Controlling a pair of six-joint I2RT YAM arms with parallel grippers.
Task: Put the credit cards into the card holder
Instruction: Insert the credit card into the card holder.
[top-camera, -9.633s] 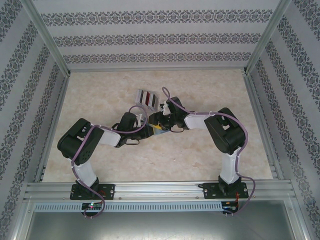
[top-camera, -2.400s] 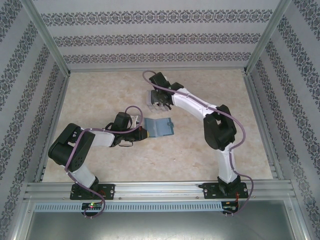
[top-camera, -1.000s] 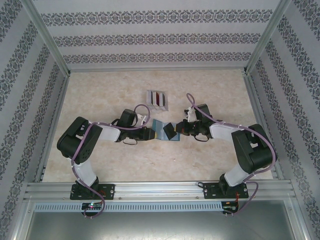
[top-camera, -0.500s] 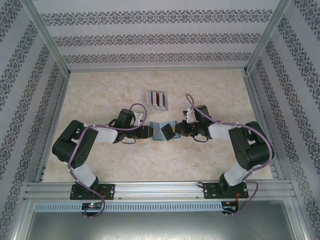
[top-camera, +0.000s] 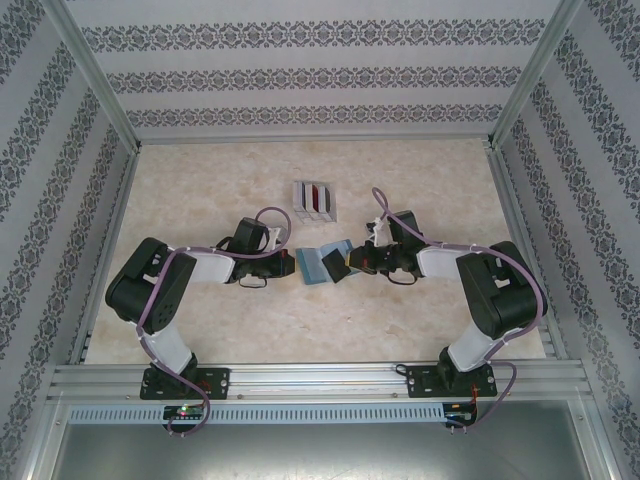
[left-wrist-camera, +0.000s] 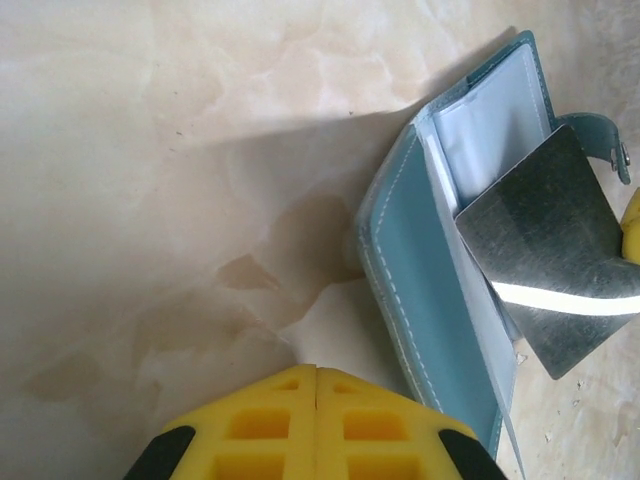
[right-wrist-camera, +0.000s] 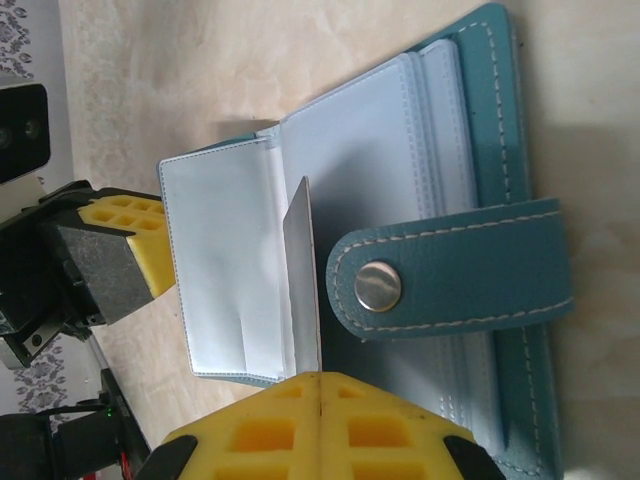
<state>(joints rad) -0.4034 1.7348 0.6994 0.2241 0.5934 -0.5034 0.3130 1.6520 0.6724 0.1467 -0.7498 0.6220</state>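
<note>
The teal card holder (top-camera: 318, 263) lies open on the table between both arms, with a pale inside (right-wrist-camera: 215, 270) and a snap strap (right-wrist-camera: 450, 275). My right gripper (right-wrist-camera: 320, 375) is shut on one credit card (right-wrist-camera: 303, 270), seen edge-on here. In the left wrist view that card (left-wrist-camera: 545, 265) looks grey and shiny, and its far corner rests against the holder's inner pockets (left-wrist-camera: 480, 130). My left gripper (left-wrist-camera: 317, 368) is shut on nothing, just left of the holder's cover (left-wrist-camera: 415, 300). More credit cards (top-camera: 316, 194) stand in a ridged rack.
The grey-white slotted rack (top-camera: 302, 196) stands a little behind the holder, near the table's middle. Metal frame rails (top-camera: 300, 378) run along the near edge and both sides. Bare marbled tabletop (top-camera: 200, 190) lies to the far left and far right.
My left gripper's jaws have closed and it has drawn back a little to the left of the holder. The holder lies opened wider. My right gripper still holds the card over it.
</note>
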